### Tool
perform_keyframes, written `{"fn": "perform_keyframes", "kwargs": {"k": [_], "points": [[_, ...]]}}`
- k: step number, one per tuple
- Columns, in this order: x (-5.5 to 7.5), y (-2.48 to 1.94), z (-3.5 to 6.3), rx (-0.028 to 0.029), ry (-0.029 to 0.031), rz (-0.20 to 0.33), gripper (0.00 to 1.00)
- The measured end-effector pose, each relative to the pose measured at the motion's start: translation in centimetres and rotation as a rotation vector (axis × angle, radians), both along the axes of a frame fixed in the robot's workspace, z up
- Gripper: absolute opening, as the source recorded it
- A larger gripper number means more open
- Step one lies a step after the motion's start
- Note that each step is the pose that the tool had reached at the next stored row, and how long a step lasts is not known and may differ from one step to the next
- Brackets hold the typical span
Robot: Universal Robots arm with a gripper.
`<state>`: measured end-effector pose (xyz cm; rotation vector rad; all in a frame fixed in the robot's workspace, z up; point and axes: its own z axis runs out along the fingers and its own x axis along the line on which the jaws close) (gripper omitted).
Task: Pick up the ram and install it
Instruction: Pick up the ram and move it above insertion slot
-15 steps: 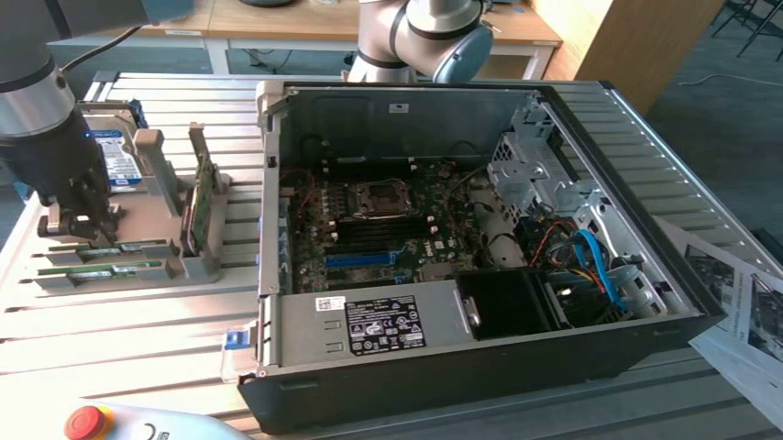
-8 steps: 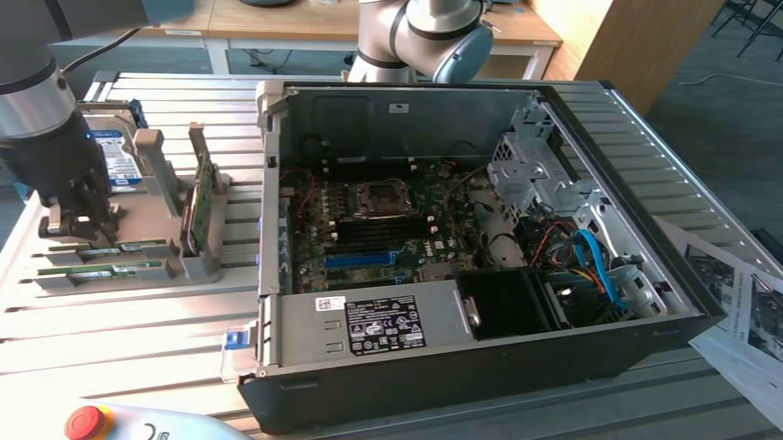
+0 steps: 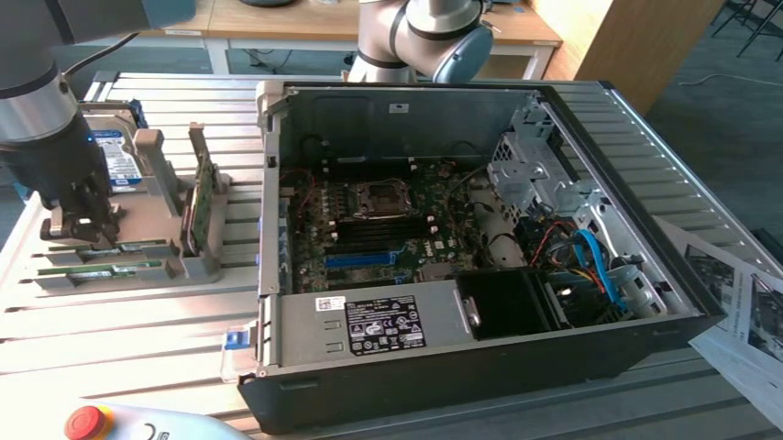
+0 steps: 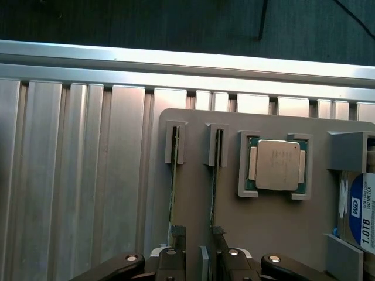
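Observation:
Two ram sticks stand on edge in slots of a grey holder (image 4: pixel 281 234); one ram (image 4: pixel 173 187) lies beside the other ram (image 4: pixel 214 181). My gripper (image 4: pixel 198 237) hovers over their near ends, open, one fingertip on each side of the wrist view's right stick and nothing held between them. In the exterior view the gripper (image 3: pixel 83 227) hangs over the holder (image 3: pixel 183 270) at the exterior view's left, just above the green ram (image 3: pixel 104 271). The open computer case (image 3: pixel 490 357) shows its motherboard (image 3: pixel 367 229) with long black and blue slots.
A square silver processor (image 4: pixel 277 165) sits in a holder pocket beside the sticks. A blue-labelled hard drive (image 4: pixel 360 211) (image 3: pixel 116 156) stands at the holder's end. Ribbed metal table (image 4: pixel 70 175) surrounds it. A red stop button (image 3: pixel 86 422) and papers (image 3: pixel 734 302) lie near the case.

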<state>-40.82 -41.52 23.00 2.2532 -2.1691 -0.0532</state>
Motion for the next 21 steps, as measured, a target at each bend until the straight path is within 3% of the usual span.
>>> {"fn": "perform_keyframes", "kwargs": {"k": [21], "points": [[0.00, -0.37, -0.16, 0.0000, 0.0000, 0.000, 0.30]]}}
